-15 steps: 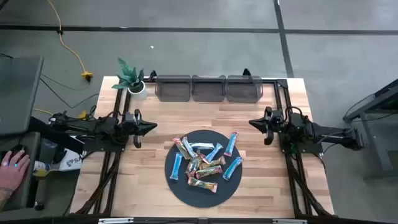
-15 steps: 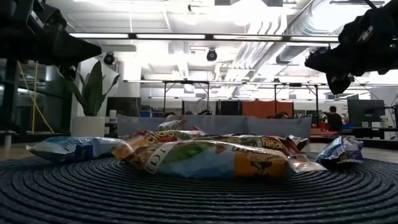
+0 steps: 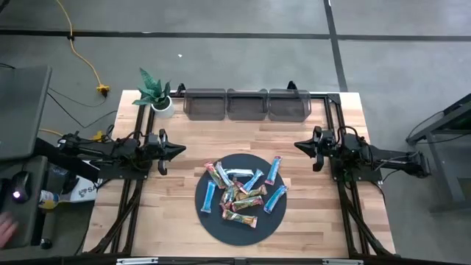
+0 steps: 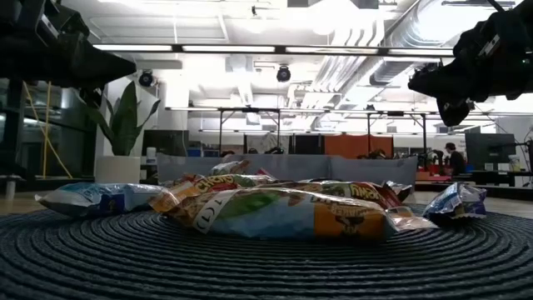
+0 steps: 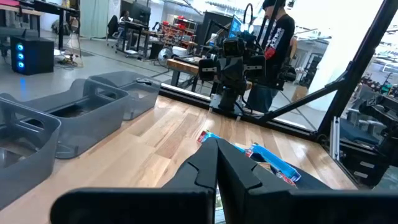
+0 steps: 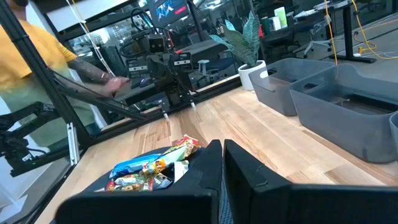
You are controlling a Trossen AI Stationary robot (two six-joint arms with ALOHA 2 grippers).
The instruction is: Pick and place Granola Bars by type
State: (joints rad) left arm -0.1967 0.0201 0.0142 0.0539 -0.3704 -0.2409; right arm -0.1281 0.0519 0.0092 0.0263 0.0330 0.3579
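Nearest the front edge of the wooden table (image 3: 184,129) lies a dark round mat (image 3: 213,221), and the granola bars (image 3: 243,193) are heaped on it in a loose pile, blue, red and green-brown wrappers mixed together. From table height the closest wrapper (image 4: 275,215) shows printed lettering, but none of it can be read.

Farther back, the two arms wait on either side of the mat. The left gripper (image 3: 179,149) hovers above the wood to the mat's left, its fingers pressed together and empty. The right gripper (image 3: 298,146) hangs over the table to the mat's right, likewise clenched on nothing.

Along the far edge stand three clear bins (image 3: 246,104) in a row, with a potted plant (image 3: 154,92) at the far left corner.

Beyond the table the floor is grey concrete with a yellow cable (image 3: 85,59) across it. A person (image 5: 277,37) in dark clothes stands behind the right arm, another in a yellow shirt (image 6: 28,68) behind the left, in a bright workshop of desks and screens.
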